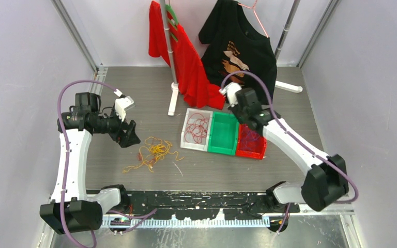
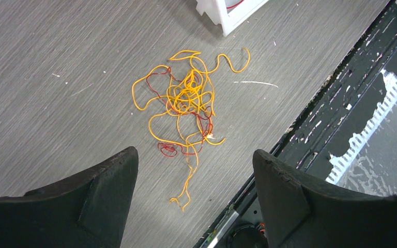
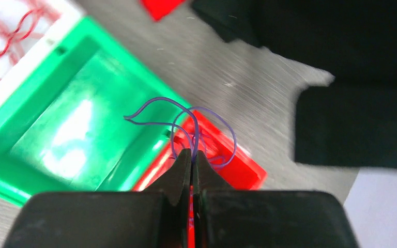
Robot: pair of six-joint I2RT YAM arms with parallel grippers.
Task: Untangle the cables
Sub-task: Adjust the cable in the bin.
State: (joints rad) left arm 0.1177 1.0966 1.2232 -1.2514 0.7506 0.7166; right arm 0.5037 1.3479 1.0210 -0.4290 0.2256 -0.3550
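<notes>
Pinched one purple cable [image 3: 157, 99] in the jaws of the right arm [image 1: 289, 139], clenched tight on it, loops standing free above the corner where the green bin [image 3: 77, 129] met the red bin [image 3: 227, 168]. Looked to be the sorting step: one strand in hand, not yet dropped. Showed what seemed more purple strands in the red bin, red cables [image 1: 199, 128] in the white bin [image 1: 184, 126] alongside, and nothing visible in the green. Showed a yellow and red tangle [image 2: 186, 103] loose on the bench [image 2: 57, 77], apart from the bins. Hung the left arm [image 1: 75, 150] above that tangle, jaws released wide, holding nothing. Called next, on this reading, for carrying the purple cable over the red bin and letting go, then for lowering the left jaws onto one outlying yellow loop rather than the knotted middle.
</notes>
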